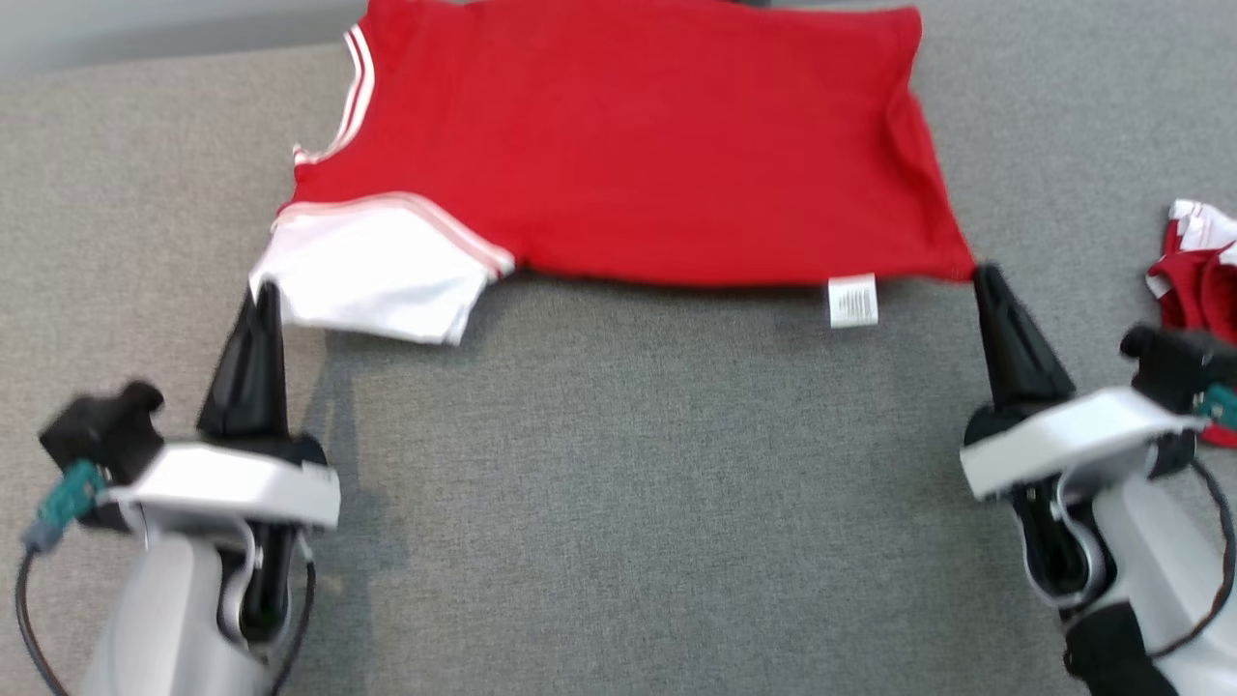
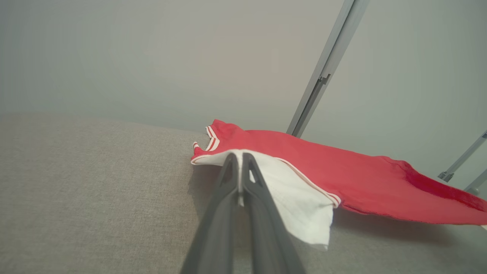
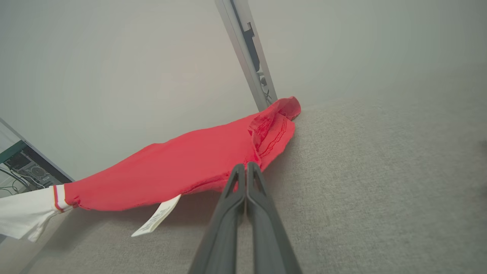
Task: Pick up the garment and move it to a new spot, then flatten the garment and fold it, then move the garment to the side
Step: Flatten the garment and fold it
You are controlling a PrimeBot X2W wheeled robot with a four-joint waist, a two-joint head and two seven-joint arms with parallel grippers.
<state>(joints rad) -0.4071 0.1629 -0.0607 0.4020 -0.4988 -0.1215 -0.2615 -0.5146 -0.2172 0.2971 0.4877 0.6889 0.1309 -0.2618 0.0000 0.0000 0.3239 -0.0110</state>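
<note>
Our left claw (image 1: 263,290) is pinched tight on the edge of the short white sleeve (image 1: 372,275). In the left wrist view we see white cloth squeezed between its two dark fingers. Our right claw (image 1: 979,275) is pressed closed as well, its tips meeting the near hem corner of the soft red knit T-shirt with white sleeves and striped trim (image 1: 628,145).

Between the two claws the near edge is drawn into a taut line and raised off the flat grey woven-fabric surface (image 1: 618,483), with a shadow under it. The far part of the T-shirt rests on that surface, towards its back edge. A small white printed care label (image 1: 853,301) hangs from the raised edge, close to the right claw.

We judge the T-shirt light and limp: it should sag wherever we do not carry it, and drag rather than glide over the woven cover. A thin edge could slip from narrow tips if we pull the claws too far apart. Sleeve and hem corner on the same side look like sound holds for spreading it flat.

The top of the T-shirt is cut off by the head view's upper edge, so we cannot see the far sleeve or the whole collar. That view is also soft with blur. How much cloth the right claw has taken we cannot tell, as its fingers cover the pinch. A crumpled red-and-white cloth (image 1: 1193,275) lies at the right edge, partly cut off. A slanted grey metal post (image 2: 323,76) stands behind the surface.
</note>
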